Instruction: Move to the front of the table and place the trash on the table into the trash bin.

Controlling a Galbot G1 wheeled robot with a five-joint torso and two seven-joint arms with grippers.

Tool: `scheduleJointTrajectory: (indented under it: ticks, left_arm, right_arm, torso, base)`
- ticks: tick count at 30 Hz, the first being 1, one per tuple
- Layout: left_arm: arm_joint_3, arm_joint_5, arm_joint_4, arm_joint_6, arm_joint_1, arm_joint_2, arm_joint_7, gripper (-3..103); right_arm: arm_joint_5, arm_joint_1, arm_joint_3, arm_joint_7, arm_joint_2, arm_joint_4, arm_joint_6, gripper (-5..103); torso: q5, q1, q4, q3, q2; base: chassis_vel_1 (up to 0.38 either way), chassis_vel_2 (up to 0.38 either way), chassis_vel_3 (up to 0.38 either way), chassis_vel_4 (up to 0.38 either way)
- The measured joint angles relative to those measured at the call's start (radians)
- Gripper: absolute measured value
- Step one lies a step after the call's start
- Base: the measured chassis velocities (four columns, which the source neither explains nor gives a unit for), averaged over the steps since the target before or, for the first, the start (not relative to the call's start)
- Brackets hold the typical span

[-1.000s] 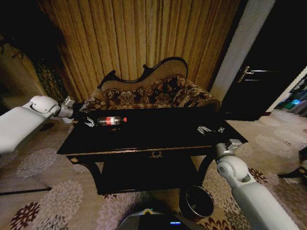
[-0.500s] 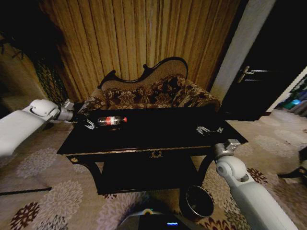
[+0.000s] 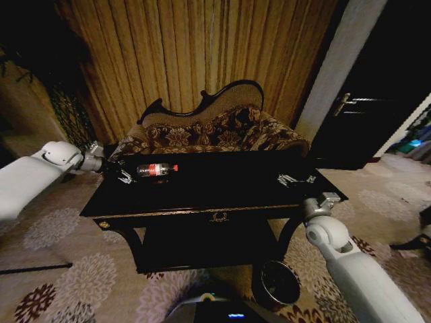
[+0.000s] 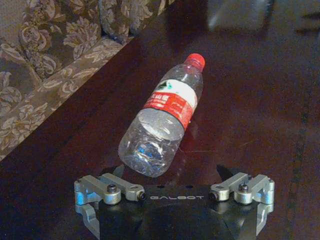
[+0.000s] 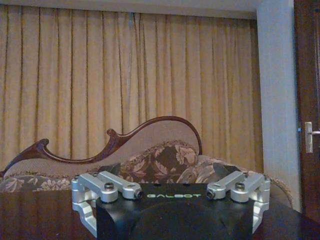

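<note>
bottle (image 3: pixel 157 169) lies on its side on the glossy black worktop (image 3: pixel 222 192), toward the robot's left end, red cap pointing to the right end. sofa (image 3: pixel 215 131) stands just behind. trash bin (image 3: pixel 279 282) sits on the carpet in front of the table, low and to the right, well apart from the bottle.

left gripper (image 4: pixel 174 167) is at the bottle's base end, jaws wide, base sitting between them but not touching as far as can be told. right gripper (image 5: pixel 170 175) is over the right end of the worktop, jaws spread and holding nothing.

handling, as a judgement: clear thin plastic, looks empty or nearly so, therefore light. round body on a polished top will likely roll or skid if nudged. walls probably dent under a hard squeeze. best hold seems across the body near the red label (image 4: pixel 172 101), where it is widest and least slick; the cap end is too narrow.
</note>
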Motion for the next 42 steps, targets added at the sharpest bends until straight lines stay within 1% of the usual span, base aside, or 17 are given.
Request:
scheduleJointTrajectory:
  ticks: [5,12,15,25,36,42]
  left_arm:
    - [0.003,-0.003,0.002,-0.006,-0.001,0.0,0.011,100]
    - [0.001,-0.004,-0.005,-0.007,0.009,0.0,0.012,100]
    - [-0.006,-0.008,-0.02,-0.007,0.019,0.004,0.012,100]
    - [-0.022,-0.022,-0.048,-0.004,0.024,0.003,0.012,100]
    - [-0.05,-0.059,-0.167,0.018,0.038,0.026,-0.005,100]
    - [-0.065,-0.068,-0.204,0.026,0.05,0.028,-0.014,100]
  right_arm:
    - [0.002,0.001,0.004,0.0,-0.004,0.0,0.0,100]
    - [0.035,0.011,0.022,0.0,-0.043,0.022,-0.006,100]
    - [0.038,0.013,0.023,0.0,-0.048,0.021,-0.008,100]
    - [0.028,0.008,0.016,0.0,-0.034,0.015,-0.009,100]
    - [0.017,0.015,-0.003,0.0,-0.026,0.006,-0.01,100]
    - [0.015,0.013,-0.003,0.0,-0.024,0.006,-0.01,100]
  torso:
    - [0.0001,0.0,0.0,0.0,0.0]
    - [-0.0001,0.0,-0.0001,0.0,0.0]
    - [-0.0002,0.0,0.0,0.0,0.0]
    - [0.0,0.0,-0.0001,0.0,0.0]
    - [0.0,0.0,-0.0001,0.0,0.0]
    - [0.0,0.0,0.0,0.0,0.0]
  base:
    - [0.0,0.0,0.0,0.0]
    - [0.0,0.0,0.0,0.0]
    - [0.0,0.0,0.0,0.0]
    - [0.0,0.0,0.0,0.0]
    - [0.0,0.0,0.0,0.0]
    - [0.0,0.0,0.0,0.0]
